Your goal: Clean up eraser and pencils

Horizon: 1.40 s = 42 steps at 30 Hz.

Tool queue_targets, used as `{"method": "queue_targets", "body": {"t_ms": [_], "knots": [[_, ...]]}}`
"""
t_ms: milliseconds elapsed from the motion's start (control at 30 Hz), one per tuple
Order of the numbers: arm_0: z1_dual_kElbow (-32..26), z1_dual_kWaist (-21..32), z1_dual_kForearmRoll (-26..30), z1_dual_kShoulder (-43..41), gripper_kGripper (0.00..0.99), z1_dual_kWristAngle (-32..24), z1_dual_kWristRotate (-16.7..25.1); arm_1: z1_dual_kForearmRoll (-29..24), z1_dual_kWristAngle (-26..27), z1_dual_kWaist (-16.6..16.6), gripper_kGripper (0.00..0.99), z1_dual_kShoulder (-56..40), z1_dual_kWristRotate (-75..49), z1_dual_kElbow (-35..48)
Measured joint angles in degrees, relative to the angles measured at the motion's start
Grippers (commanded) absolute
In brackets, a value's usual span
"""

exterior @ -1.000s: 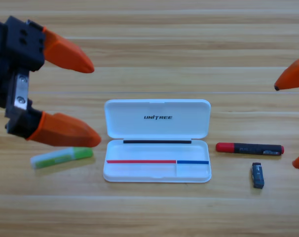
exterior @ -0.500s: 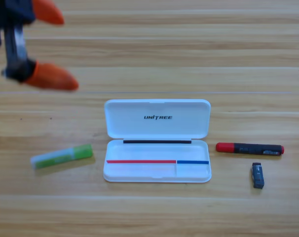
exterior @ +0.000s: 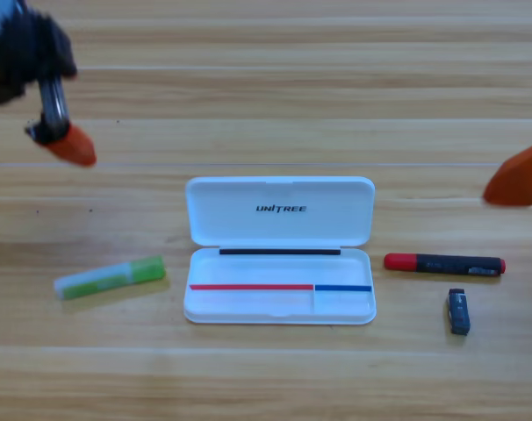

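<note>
The light green pencil (exterior: 110, 278) lies on the table to the left of the open white case (exterior: 248, 307). The red-capped black pencil (exterior: 444, 263) lies just right of the case. The small dark eraser (exterior: 459, 311) sits below that pencil's right half. My left gripper (exterior: 66, 145) hangs at the upper left, well above the green pencil and apart from it. My right gripper (exterior: 521, 182) pokes in at the right edge, above the red-and-black pencil, largely cut off. Neither holds anything that shows.
The case's lid (exterior: 279, 210) is folded back flat toward the far side, with its printed name facing up. The case's tray holds no loose objects. Bare wooden planks surround the case and the three objects.
The left gripper has drawn back toward the upper left corner, away from the green pencil. The right gripper has come further into view at the right edge. The pencils, eraser and case have not moved.
</note>
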Motion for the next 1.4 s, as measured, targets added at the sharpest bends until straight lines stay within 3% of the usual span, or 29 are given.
{"method": "queue_targets", "body": {"t_ms": [267,567,1400], "knots": [[5.91,1.11,-2.75,6.91,0.980,0.06,0.66,0.72,-4.94,-1.67,0.976,12.60,5.83,1.99],[12.22,1.31,-8.15,9.94,0.979,-1.12,1.75,0.72,-4.58,-2.71,0.943,20.63,16.60,2.10],[19.04,1.39,-18.01,15.41,0.930,-4.27,1.89,-3.62,-4.11,-4.38,0.736,36.26,21.01,0.20]]}}
